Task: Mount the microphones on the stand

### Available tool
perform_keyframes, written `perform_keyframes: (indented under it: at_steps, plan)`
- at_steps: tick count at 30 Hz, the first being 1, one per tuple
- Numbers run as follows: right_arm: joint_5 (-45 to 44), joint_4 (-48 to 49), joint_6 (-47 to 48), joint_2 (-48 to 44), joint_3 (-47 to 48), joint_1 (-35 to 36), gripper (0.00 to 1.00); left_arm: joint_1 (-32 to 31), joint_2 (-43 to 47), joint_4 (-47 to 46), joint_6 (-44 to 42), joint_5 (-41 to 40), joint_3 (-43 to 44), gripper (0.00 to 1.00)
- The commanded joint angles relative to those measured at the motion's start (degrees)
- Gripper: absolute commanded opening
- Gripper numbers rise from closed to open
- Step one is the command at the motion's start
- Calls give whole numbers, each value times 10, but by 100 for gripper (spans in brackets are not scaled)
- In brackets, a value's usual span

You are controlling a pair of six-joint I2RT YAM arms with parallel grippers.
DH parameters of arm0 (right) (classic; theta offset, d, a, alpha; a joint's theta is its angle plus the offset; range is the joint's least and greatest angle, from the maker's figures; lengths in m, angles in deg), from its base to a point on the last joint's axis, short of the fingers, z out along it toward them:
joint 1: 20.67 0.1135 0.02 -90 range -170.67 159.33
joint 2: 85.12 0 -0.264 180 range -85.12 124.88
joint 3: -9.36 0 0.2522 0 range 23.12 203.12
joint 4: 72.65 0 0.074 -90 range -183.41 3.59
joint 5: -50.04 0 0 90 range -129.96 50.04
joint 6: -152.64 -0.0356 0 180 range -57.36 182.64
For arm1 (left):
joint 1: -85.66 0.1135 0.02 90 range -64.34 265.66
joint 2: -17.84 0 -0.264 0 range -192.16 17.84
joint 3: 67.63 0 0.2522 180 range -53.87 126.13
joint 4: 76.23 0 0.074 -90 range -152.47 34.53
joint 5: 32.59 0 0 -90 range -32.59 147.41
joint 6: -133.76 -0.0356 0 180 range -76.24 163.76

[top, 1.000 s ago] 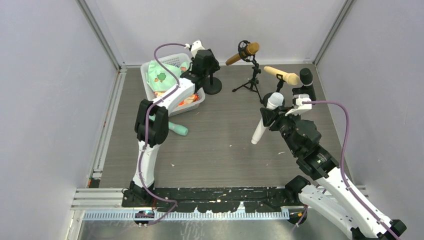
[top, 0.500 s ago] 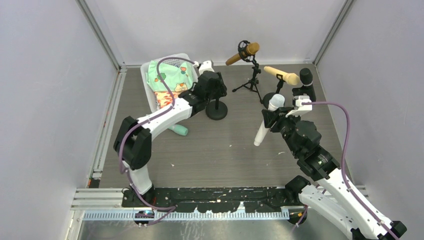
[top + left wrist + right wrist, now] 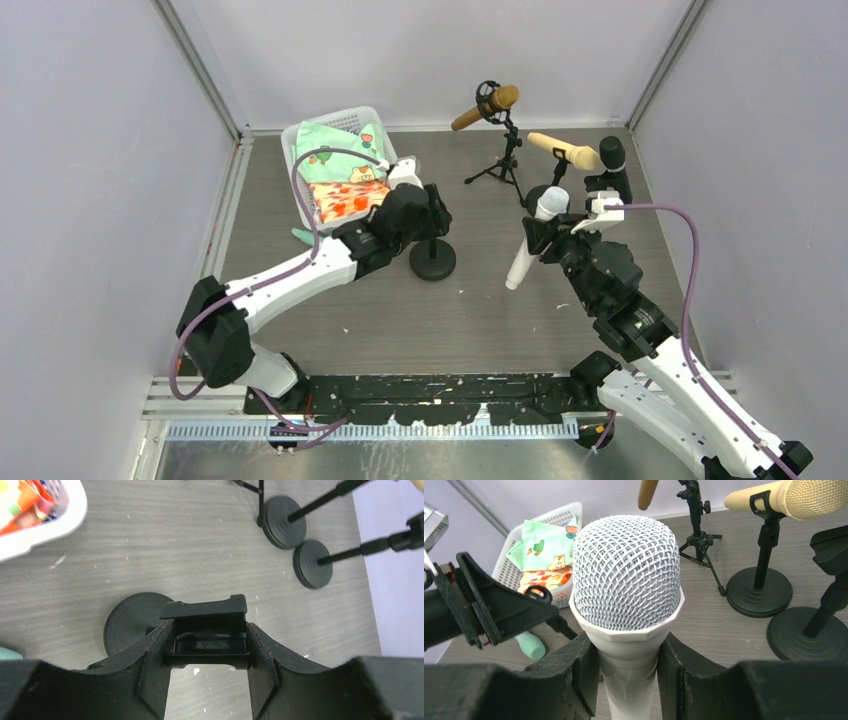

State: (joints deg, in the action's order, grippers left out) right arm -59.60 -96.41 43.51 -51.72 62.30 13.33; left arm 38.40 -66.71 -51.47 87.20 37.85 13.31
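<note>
Left gripper [image 3: 209, 639] dragged stand [image 3: 433, 262] toward table [image 3: 400, 320] centre, clamped on its clip; right gripper [image 3: 626, 656] clamps white microphone [image 3: 626, 575], right of stand.

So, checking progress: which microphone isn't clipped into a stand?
The white microphone, gripped in the right end effector. The brown one sits on the tripod stand and the beige one on a round-base stand.

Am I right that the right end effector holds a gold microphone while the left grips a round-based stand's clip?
No: the right wrist view shows the right end effector holding a white microphone; the left end effector does grip the clip.
</note>
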Motion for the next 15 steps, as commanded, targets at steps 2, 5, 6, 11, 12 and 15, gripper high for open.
perform_keyframes:
  at_steps: [2, 5, 6, 11, 12, 15]
  plan:
    - [14, 75, -6, 7, -7, 1, 1, -37, 57, -69, 5, -10, -28, 21]
    - [26, 96, -13, 8, -15, 0, 1, -41, 59, -105, -36, 6, -58, 25]
    - [28, 97, -15, 7, -19, 1, 1, -41, 60, -127, -47, 6, -70, 28]
    - [34, 148, -15, -6, -39, 0, 1, -42, 74, -202, -115, 5, -130, 53]
    - [34, 153, -15, -9, -42, 1, 1, -42, 78, -220, -126, 5, -140, 61]
    - [39, 156, -12, -11, -39, 1, 1, -42, 92, -271, -151, 4, -174, 81]
